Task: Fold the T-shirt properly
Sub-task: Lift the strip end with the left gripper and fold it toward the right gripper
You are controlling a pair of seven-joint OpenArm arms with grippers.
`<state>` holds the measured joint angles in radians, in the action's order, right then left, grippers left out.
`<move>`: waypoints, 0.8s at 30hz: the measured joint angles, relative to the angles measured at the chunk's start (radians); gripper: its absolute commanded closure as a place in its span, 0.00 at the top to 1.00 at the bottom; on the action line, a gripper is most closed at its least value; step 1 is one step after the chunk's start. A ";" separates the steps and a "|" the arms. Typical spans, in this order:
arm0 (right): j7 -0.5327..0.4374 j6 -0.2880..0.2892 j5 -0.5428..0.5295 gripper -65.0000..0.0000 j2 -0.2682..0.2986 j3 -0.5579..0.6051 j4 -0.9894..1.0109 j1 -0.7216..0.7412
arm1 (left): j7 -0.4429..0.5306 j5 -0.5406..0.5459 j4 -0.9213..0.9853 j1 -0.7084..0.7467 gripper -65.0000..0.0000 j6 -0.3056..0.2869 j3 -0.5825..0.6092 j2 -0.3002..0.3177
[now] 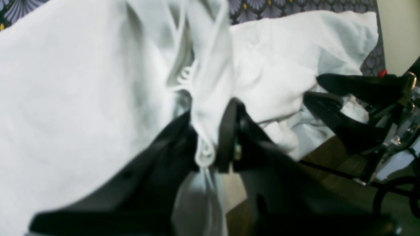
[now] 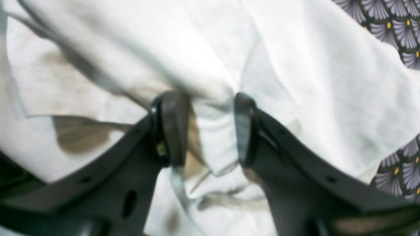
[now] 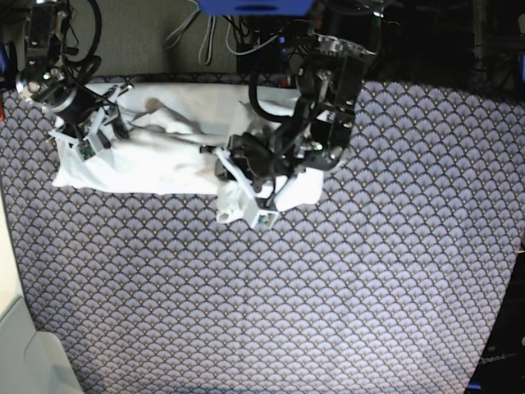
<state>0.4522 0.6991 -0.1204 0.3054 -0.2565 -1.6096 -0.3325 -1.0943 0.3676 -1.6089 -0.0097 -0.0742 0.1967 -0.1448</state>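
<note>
left gripper (image 1: 210, 144) pinches a t-shirt (image 1: 65, 98) fold; right gripper's (image 2: 203, 131) jaws gape, straddling cloth

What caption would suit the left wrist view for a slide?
Left gripper shut on a bunched fold of the white T-shirt, with the right gripper beside the cloth over the patterned table cover.

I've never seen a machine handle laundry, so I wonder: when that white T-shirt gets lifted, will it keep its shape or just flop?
Probably flop: the T-shirt bunches into a narrow pleat where the left gripper pinches it. It seems light and thin, draping and creasing around the right gripper. Likely not slippery, since the pinched fold stays put.
</note>
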 measured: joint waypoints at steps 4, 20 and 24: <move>0.000 0.000 0.000 0.38 0.000 0.000 0.000 0.000 | -0.005 0.013 0.000 0.000 0.16 0.000 0.000 0.000; 0.001 0.001 0.000 0.38 0.000 -0.001 -0.002 0.002 | -0.011 0.311 -0.029 -0.033 0.33 -0.003 -0.002 0.067; 0.027 0.006 0.012 0.38 0.006 -0.040 -0.051 -0.003 | 0.000 0.364 -0.069 -0.035 0.30 -0.003 -0.039 0.221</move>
<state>0.4789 0.7055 -0.1085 0.3119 -0.2970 -1.6611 -0.3359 -1.0943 0.7311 -1.6779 -0.0452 -0.0772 0.1581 0.0765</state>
